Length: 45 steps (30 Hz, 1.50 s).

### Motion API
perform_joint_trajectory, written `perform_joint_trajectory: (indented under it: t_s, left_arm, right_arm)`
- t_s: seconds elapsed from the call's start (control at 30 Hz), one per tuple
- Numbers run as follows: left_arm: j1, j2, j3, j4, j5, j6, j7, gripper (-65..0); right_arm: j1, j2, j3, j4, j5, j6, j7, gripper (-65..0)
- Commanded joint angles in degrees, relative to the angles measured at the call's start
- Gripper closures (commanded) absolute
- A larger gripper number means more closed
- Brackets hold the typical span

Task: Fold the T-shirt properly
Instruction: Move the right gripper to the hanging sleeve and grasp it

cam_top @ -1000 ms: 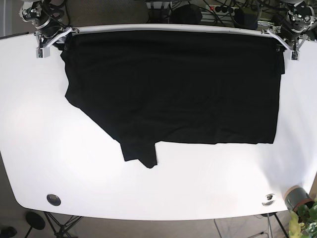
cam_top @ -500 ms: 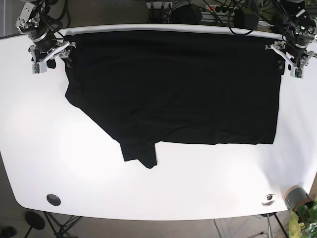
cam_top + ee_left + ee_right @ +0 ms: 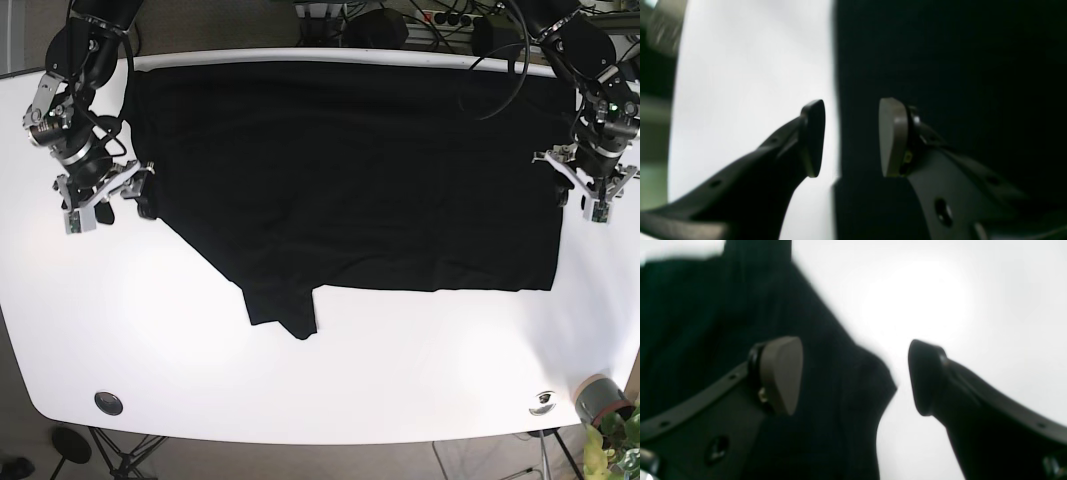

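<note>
On the white counter (image 3: 330, 390) the black T-shirt (image 3: 350, 170) lies spread flat, one sleeve poking toward the near edge. Both hands are parted, holding nothing. Left hand (image 3: 851, 138) straddles the shirt's straight side edge, one finger over cloth, one over bare counter. Right hand (image 3: 855, 376) brackets a pointed corner of fabric at the opposite side. Best to lower both evenly, pinch only the edge layer, then lift together so the fold stays square.
</note>
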Motion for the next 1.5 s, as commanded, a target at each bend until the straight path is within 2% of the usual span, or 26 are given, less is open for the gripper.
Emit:
perform_joint_trajectory:
  t_s: [0.0, 0.1, 0.3, 0.43, 0.77, 0.93, 1.1, 1.23, 1.37, 1.47]
  left_arm:
    - [-2.0, -0.9, 1.0, 0.9, -0.4, 0.1, -1.3, -25.1]
    - [-3.6, -0.9, 3.5, 0.3, -0.4, 0.1, -1.3, -25.1]
    - [-4.6, -0.9, 6.3, 0.1, -0.5, 0.1, -1.3, -25.1]
    - [-5.8, -0.9, 8.1, -0.6, -0.5, 0.1, -1.3, -25.1]
    - [-6.1, -0.9, 8.2, -2.6, -0.5, 0.1, -1.4, -25.1]
    - [-6.2, -0.9, 8.2, -3.8, -0.5, 0.1, -1.4, -25.1]
    - [-6.1, -0.9, 8.0, -4.1, -0.5, 0.1, -1.4, -25.1]
    - [-5.8, -1.1, 7.9, -4.2, -0.5, 0.1, -1.4, -25.1]
    - [-5.8, -1.1, 7.9, -4.2, -0.5, 0.1, -1.4, -25.1]
    - [-5.8, -1.1, 7.9, -4.3, -0.5, 0.1, -1.4, -25.1]
  right_arm:
    - [4.3, 1.1, -2.3, -2.3, 0.8, 0.4, -0.4, -46.6]
    - [9.5, 1.2, -4.4, -6.9, -0.1, 0.4, -0.7, -46.6]
    - [20.6, 0.6, -10.4, -18.3, -8.7, 0.84, -0.2, -46.6]
    - [27.7, -0.2, -12.8, -27.5, -11.2, 0.93, 2.4, -46.6]
    - [42.7, -0.6, -21.5, -54.8, -11.8, 0.58, 17.0, -46.6]
    - [46.6, -0.9, -25.6, -66.4, -11.9, 0.4, 27.5, -46.6]
    - [47.1, -1.1, -28.6, -70.3, -11.9, 0.14, 32.0, -46.6]
    - [46.9, -1.1, -29.9, -73.1, -11.9, -2.15, 34.3, -46.6]
    - [46.7, -1.4, -31.4, -74.9, -11.9, -2.41, 35.6, -46.6]
    - [45.6, -2.7, -32.1, -75.0, -11.9, -2.41, 35.8, -46.6]
